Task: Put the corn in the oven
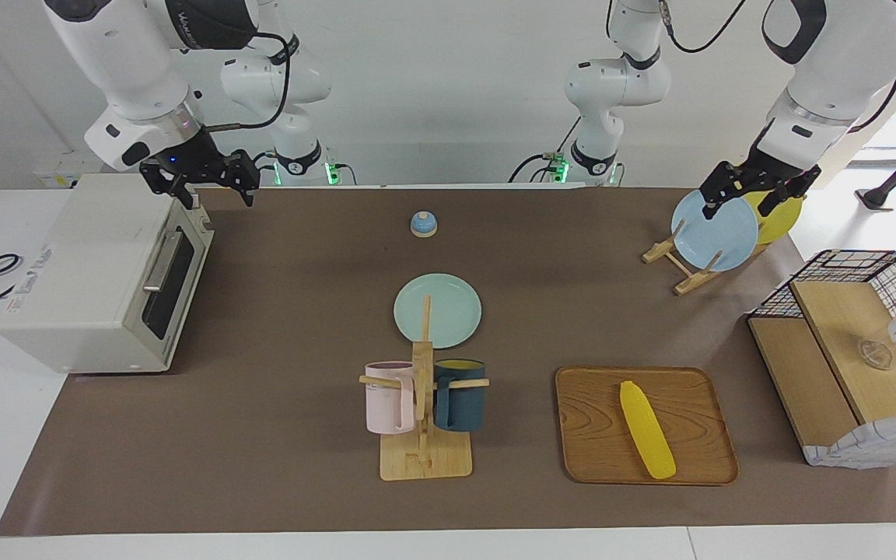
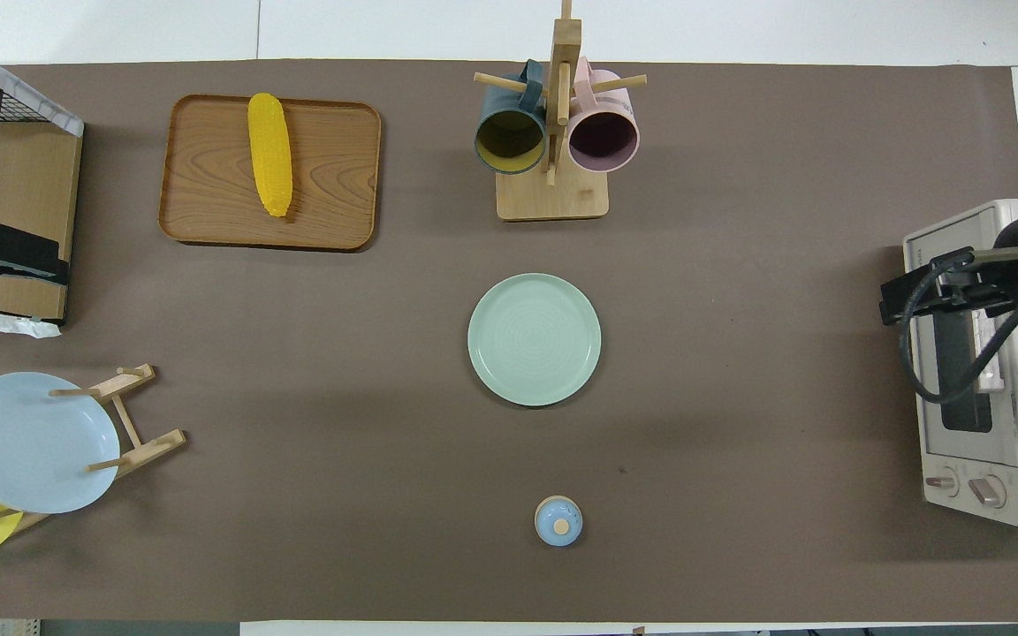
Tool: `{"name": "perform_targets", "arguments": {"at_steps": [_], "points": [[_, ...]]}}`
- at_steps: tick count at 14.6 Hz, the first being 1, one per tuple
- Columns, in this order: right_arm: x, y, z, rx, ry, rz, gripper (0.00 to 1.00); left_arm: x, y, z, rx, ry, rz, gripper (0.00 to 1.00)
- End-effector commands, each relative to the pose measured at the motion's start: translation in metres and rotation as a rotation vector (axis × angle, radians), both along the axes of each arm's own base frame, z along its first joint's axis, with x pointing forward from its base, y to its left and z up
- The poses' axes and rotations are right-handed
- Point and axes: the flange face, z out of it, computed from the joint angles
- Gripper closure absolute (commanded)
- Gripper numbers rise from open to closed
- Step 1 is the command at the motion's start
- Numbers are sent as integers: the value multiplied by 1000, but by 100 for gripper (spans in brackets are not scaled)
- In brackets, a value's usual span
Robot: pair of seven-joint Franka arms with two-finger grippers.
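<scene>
You had the corn [image 1: 647, 429] lying flat on its tray [image 1: 588, 420], long axis toward the robots, well apart from both released claws: left claw [image 1: 759, 194] over by the wooden crate, right claw [image 1: 197, 180] over the oven [image 1: 98, 272].

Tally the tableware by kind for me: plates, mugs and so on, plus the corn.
Plates: 3 (green plate, blue plate, yellow plate)
Mugs: 2 (pink mug, dark blue mug)
Trays: 1 (wooden tray)
Corn: 1 (corn)
Total: 7
</scene>
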Motion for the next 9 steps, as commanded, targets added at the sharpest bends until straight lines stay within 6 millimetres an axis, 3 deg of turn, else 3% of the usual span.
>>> {"name": "perform_targets", "arguments": {"at_steps": [1, 9], "points": [[-2, -1, 5, 8, -2, -8, 0, -5, 0, 1, 14, -16, -2, 0], [-7, -1, -2, 8, 11, -6, 0, -6, 0, 0, 14, -13, -5, 0]]}}
